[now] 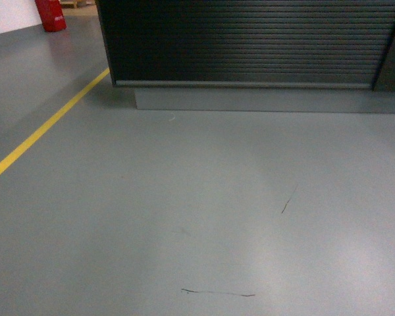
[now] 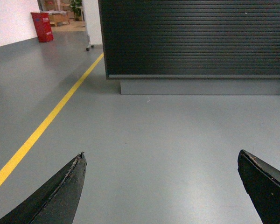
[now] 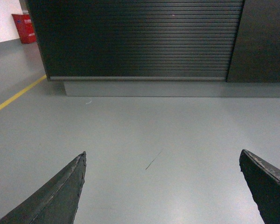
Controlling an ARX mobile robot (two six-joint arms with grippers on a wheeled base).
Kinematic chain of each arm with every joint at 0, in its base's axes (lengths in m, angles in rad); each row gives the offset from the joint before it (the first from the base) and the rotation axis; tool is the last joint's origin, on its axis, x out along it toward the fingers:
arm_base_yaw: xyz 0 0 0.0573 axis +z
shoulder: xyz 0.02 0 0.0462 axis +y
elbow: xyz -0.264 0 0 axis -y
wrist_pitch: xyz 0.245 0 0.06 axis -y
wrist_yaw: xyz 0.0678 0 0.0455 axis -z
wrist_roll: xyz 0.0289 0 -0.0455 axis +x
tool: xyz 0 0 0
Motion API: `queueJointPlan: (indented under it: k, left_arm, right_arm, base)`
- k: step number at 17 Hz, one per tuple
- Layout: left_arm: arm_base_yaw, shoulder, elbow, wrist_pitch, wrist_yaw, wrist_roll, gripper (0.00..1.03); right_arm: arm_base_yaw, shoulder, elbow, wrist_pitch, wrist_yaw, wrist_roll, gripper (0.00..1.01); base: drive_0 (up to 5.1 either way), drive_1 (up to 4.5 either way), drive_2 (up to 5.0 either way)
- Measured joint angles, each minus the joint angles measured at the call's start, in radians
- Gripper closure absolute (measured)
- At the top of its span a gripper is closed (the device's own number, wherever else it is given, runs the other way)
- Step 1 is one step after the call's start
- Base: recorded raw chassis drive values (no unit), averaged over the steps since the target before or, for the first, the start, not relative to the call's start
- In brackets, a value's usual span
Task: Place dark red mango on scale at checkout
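Nearest the cameras, the left pincer (image 2: 161, 186) and the right pincer (image 3: 162, 186) both hang spread wide and released, holding nothing, with only bare grey floor (image 1: 184, 217) showing between their dark tips. They seem carried low and level for travel, not for a grasp. Further out, a yellow line (image 1: 46, 128) slants across the floor. Beyond it stands the checkout (image 1: 250, 43), its ribbed dark front on a grey plinth. A red bin (image 1: 51, 14) sits far left. Neither the dark red mango nor the scale shows in any view; the bench top is out of frame.
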Motion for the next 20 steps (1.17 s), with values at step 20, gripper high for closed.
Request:
queueJointPlan:
  k: [20]
  left_arm:
    - [0.0, 0.0, 0.0, -0.003, 0.0, 0.0, 0.05]
  right_arm:
    - [0.0, 0.0, 0.0, -0.001, 0.0, 0.0, 0.03]
  base:
    - [0.0, 2.93, -3.0]
